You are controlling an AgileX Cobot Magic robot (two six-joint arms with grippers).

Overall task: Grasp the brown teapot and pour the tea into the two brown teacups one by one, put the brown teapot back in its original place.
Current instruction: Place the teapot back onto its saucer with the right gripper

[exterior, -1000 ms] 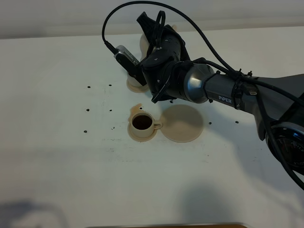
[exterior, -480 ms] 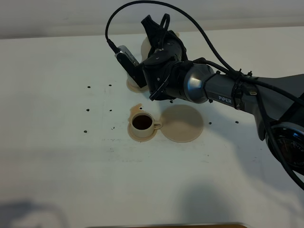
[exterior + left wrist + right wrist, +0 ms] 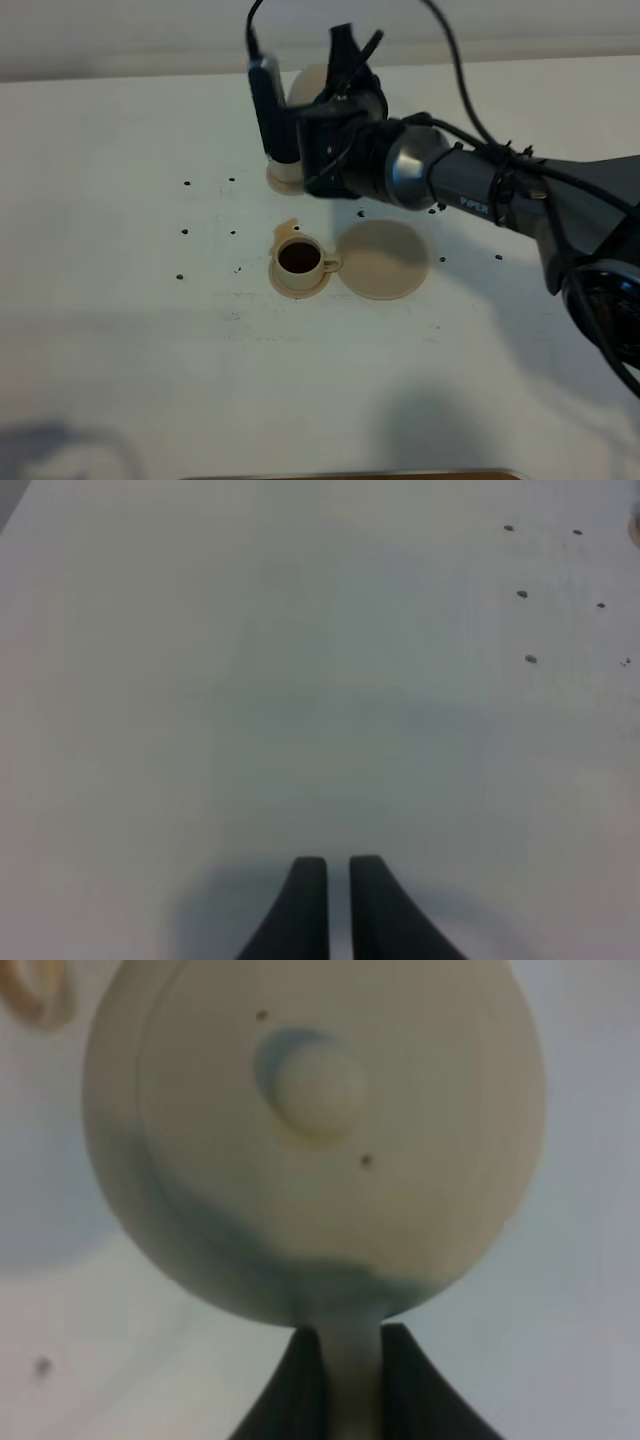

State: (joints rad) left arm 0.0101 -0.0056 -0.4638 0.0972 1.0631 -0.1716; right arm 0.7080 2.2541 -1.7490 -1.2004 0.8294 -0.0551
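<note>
From the high camera, the right arm reaches across the white counter (image 3: 120, 330) to the far side. It holds the teapot (image 3: 312, 86) up in the air, and only a pale bit of the pot peeks out behind the black arm. Under it sits the far cup (image 3: 285, 176), mostly hidden. The near cup (image 3: 299, 259) is on its little saucer and has dark tea in it. Just beside it lies the big saucer (image 3: 385, 260), bare, where the pot must go back. Small dark specks dot the counter.

The left wrist camera shows the left end effector (image 3: 338, 880) with its two fingers almost together and nothing between them. It hangs over plain counter.

The right wrist camera shows the right end effector (image 3: 352, 1370) pinched tight on the teapot's (image 3: 315, 1130) handle. The round lid with its knob faces the camera. A cup's loop handle (image 3: 38, 990) shows at the corner.

I think the far cup has just been filled and the pot is being tipped back level. To do it well, keep the spout right over that cup, tip slowly, watch that the lid stays on, then lift level.
</note>
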